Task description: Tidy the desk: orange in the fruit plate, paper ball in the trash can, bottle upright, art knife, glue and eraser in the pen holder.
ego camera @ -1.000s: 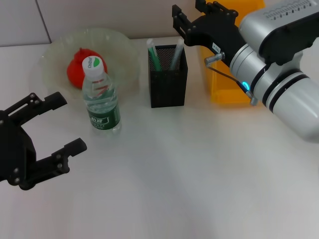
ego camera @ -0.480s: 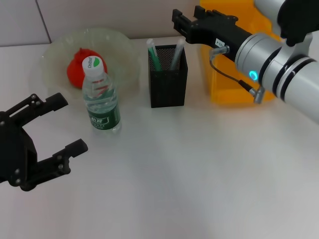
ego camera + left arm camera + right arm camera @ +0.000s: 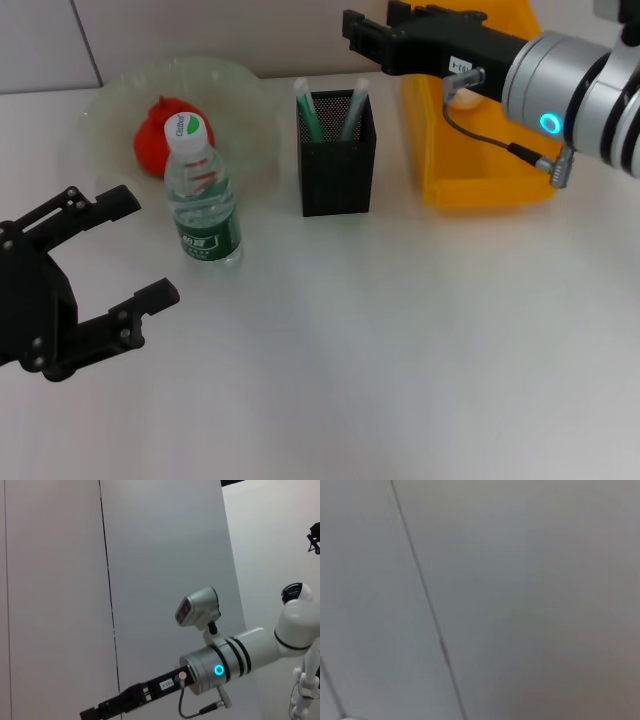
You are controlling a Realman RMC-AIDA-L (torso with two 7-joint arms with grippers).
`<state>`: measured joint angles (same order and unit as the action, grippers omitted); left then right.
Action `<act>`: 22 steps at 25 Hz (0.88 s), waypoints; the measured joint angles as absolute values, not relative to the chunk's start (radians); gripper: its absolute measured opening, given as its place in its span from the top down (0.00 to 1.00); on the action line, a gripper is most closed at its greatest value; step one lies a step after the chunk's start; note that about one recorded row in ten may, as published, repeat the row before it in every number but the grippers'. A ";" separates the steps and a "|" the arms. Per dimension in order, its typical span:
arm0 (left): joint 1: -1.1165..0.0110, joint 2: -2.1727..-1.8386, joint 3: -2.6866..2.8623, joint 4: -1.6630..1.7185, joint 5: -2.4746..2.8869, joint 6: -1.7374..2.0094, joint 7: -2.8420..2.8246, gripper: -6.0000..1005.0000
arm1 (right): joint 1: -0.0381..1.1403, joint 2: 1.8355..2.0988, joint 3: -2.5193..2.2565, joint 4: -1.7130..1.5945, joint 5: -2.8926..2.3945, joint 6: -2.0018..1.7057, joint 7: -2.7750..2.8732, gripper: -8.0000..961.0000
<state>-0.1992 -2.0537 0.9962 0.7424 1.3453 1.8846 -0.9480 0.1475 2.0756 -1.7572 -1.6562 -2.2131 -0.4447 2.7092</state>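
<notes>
The orange (image 3: 158, 137) lies in the pale-green fruit plate (image 3: 240, 78) at the back left. In front of the plate the bottle (image 3: 203, 196) stands upright, white cap on top. The black mesh pen holder (image 3: 338, 170) holds a green stick and a pale one. The eraser is out of view. The yellow trash can (image 3: 480, 165) stands to the right of the holder. A pale lump (image 3: 462, 98) shows inside it, perhaps the paper ball. My right gripper (image 3: 374, 22) hovers open and empty above the holder's back right. My left gripper (image 3: 138, 250) is open near the front left.
In the left wrist view my right arm (image 3: 220, 665) reaches out before a grey panelled wall. The right wrist view shows only that wall. White desk surface (image 3: 400, 340) stretches across the front and the right.
My right arm has swung out to the right and away from the camera, while its gripper stays above the pen holder's back. The left gripper has barely moved.
</notes>
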 joint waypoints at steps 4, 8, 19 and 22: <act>-0.201 -2.054 0.997 0.744 1.345 1.884 -0.948 0.21 | 0.151 2.076 -1.660 -1.641 -1.894 -0.597 2.404 0.36; -0.201 -2.054 0.997 0.744 1.346 1.882 -0.949 0.21 | 0.147 2.078 -1.547 -1.541 -1.529 -0.798 1.993 0.36; -0.207 -2.037 0.985 0.784 1.423 1.843 -1.072 0.21 | 0.232 2.076 -1.216 -1.025 -1.183 -1.437 1.320 0.35; -0.222 -2.028 0.974 0.796 1.467 1.832 -1.106 0.21 | 0.247 2.075 -1.185 -0.967 -1.233 -1.495 1.229 0.34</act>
<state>-0.2223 -2.0282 0.9743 0.7956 1.4671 1.8322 -1.1062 0.2474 2.0752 -1.1850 -0.9670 -1.2328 -1.4946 1.2287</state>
